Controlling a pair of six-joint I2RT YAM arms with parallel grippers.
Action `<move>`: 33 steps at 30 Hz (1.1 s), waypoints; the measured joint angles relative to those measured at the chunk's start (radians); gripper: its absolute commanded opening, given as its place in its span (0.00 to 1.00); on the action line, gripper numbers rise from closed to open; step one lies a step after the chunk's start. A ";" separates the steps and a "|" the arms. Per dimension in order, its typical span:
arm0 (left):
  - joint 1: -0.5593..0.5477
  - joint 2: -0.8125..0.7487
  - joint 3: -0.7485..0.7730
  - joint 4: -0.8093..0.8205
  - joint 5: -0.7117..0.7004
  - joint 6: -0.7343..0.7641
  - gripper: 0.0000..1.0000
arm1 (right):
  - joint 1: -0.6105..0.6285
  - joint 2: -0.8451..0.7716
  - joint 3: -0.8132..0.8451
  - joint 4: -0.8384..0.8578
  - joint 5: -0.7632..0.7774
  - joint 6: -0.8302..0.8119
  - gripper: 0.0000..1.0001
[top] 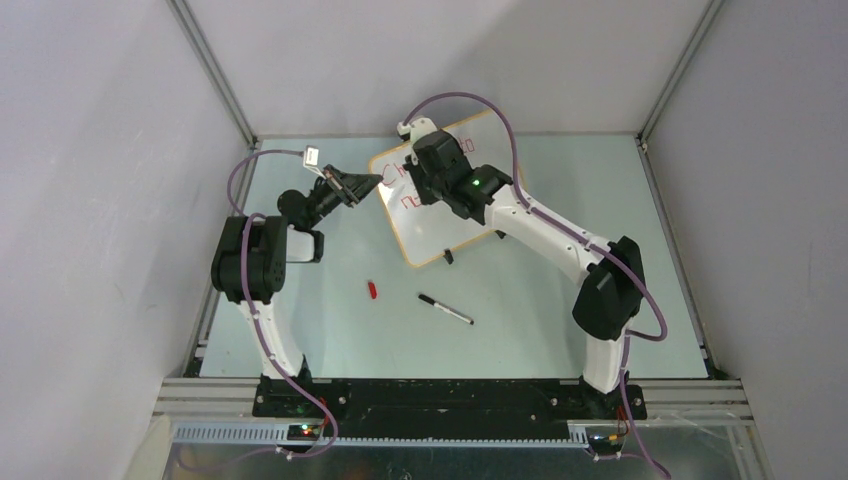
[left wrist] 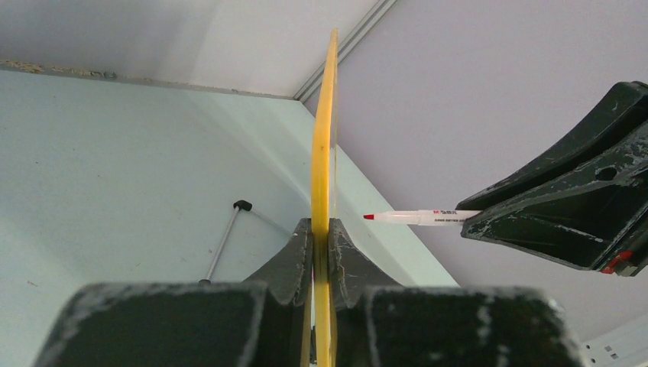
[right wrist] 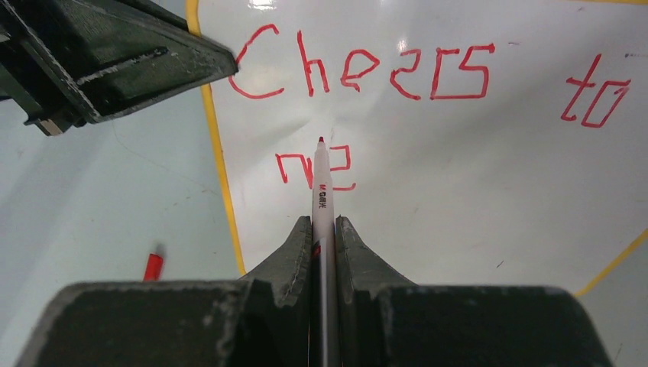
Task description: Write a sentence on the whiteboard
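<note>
While left gripper (left wrist: pixel 321 233) clamps the glossy orange-rimmed whiteboard (right wrist: pixel 474 199) steady, right gripper (right wrist: pixel 323 229), clamped on the red-tipped white marker (right wrist: pixel 321 180), needs light, even strokes.

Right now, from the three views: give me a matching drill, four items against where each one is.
Items:
1. whiteboard
2. red marker
3. red cap
4. loose pen

Places:
A. lying on the table, the further left of the two loose items
B. held between the fingers of the right gripper
C. lying on the table, the further right of the two loose items
D. clamped at its edge by the left gripper

Pairs: 1-D, 2-B, 3-A, 4-C
</note>
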 measured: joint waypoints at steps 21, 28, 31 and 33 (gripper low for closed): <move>0.000 0.000 0.000 0.001 0.000 0.000 0.00 | -0.001 0.041 0.015 -0.007 0.003 0.000 0.00; 0.000 0.000 0.000 0.001 0.001 0.000 0.00 | -0.005 0.046 0.015 -0.010 0.006 0.000 0.00; 0.000 0.000 0.000 0.001 0.001 0.000 0.00 | -0.005 0.046 0.015 -0.010 0.006 0.000 0.00; 0.000 0.000 0.000 0.001 0.001 0.000 0.00 | -0.005 0.046 0.015 -0.011 0.006 0.000 0.00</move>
